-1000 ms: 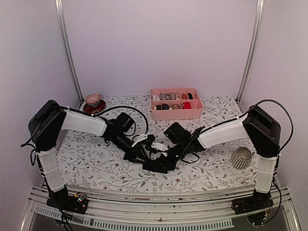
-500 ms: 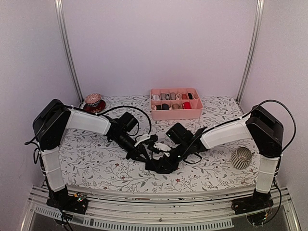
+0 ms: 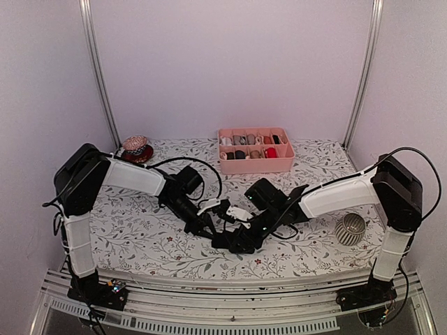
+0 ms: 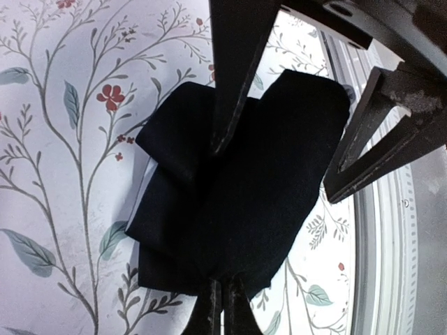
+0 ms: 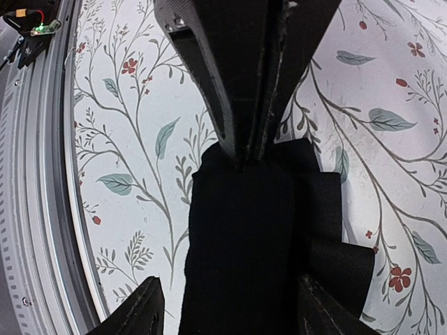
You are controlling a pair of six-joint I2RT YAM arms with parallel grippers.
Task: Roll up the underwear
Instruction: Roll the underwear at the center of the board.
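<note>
One black underwear (image 3: pixel 234 241) lies folded into a thick strip on the flowered tablecloth, near the front middle. My left gripper (image 3: pixel 211 229) comes in from the left. In the left wrist view its fingertips (image 4: pixel 222 303) are pressed together on the near edge of the underwear (image 4: pixel 244 188), which shows a pale strip along one side. My right gripper (image 3: pixel 246 234) reaches in from the right. Its fingers (image 5: pixel 140 314) stand wide apart on either side of the folded underwear (image 5: pixel 244 244), apart from the cloth. The brief with the beige waistband is out of view.
A pink divided tray (image 3: pixel 255 166) with small fabric bundles stands at the back middle. A red dish with a knitted ball (image 3: pixel 135 149) sits at the back left. A ribbed pale cup (image 3: pixel 350 229) lies at the right. The metal front rail (image 3: pixel 223 293) is close in front of the cloth.
My left gripper's jaws have closed on the underwear's edge. My right gripper's jaws have spread apart, letting go of the cloth. Both arms have shifted slightly to the right.
</note>
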